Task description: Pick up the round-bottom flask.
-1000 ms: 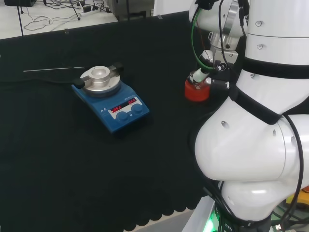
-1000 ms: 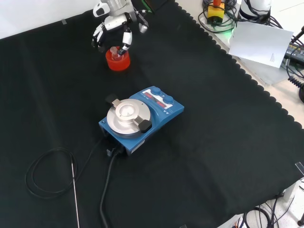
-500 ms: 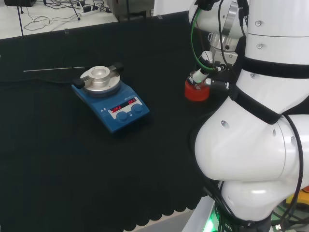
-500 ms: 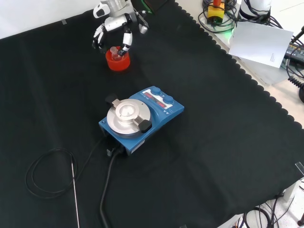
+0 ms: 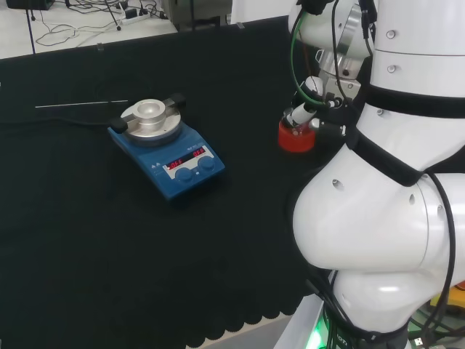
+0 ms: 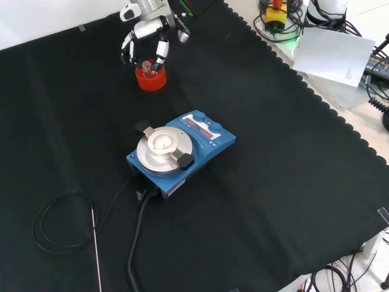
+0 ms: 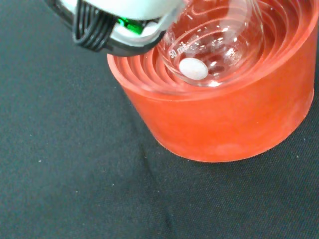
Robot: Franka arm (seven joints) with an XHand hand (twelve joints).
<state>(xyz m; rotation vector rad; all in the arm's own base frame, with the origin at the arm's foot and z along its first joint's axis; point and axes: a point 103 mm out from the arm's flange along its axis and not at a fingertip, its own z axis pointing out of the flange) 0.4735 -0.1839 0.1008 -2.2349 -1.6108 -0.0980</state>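
Note:
The round-bottom flask [image 7: 214,45] is clear glass with a small white pellet [image 7: 193,68] in its bulb. It sits in a red ribbed ring stand [image 7: 224,124]. In the front view the stand [image 6: 150,79] is at the far left-centre of the cloth, with the flask's neck [image 6: 146,63] poking up from it. The hand [image 6: 148,29] hangs right above, its fingers [image 6: 160,53] reaching down on both sides of the neck with a small gap showing. In the head view the stand [image 5: 296,137] and the hand [image 5: 311,109] sit beside the arm's white links.
A blue hotplate stirrer [image 6: 181,150] with a round metal top stands mid-cloth, its black cable [image 6: 137,237] running toward the near edge. A thin metal probe [image 6: 95,249] with a looped wire [image 6: 51,228] lies to the left in the front view.
The fingers have drawn a little closer in around the flask's neck. The flask and its stand have not moved.

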